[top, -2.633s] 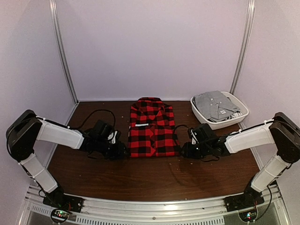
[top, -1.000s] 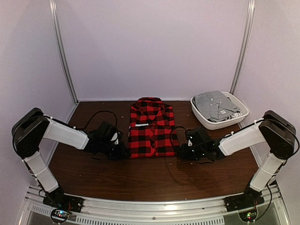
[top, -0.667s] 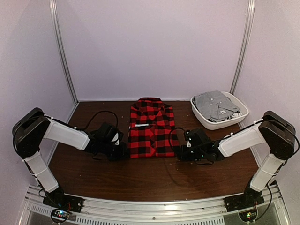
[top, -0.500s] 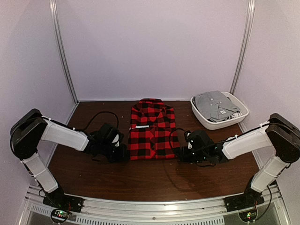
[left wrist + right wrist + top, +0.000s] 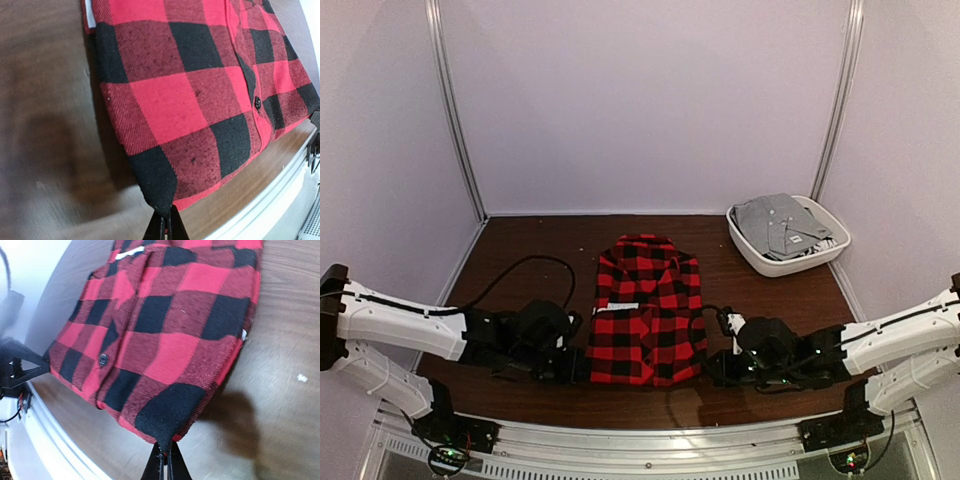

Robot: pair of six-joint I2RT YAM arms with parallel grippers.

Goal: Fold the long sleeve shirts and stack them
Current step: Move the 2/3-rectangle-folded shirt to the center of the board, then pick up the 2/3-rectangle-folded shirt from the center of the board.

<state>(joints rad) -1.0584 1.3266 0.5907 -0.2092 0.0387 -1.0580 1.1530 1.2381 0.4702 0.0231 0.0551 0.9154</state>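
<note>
Your left gripper [image 5: 164,226] has its fingers closed tight on the near left corner of the folded red-and-black shirt [image 5: 645,318], and your right gripper [image 5: 165,461] pinches the near right corner. The shirt lies partly on the table [image 5: 520,262], its near edge held up, near the front edge with its collar away from you. The white basket [image 5: 790,266] at far right holds what looks like a grey shirt [image 5: 780,222].
</note>
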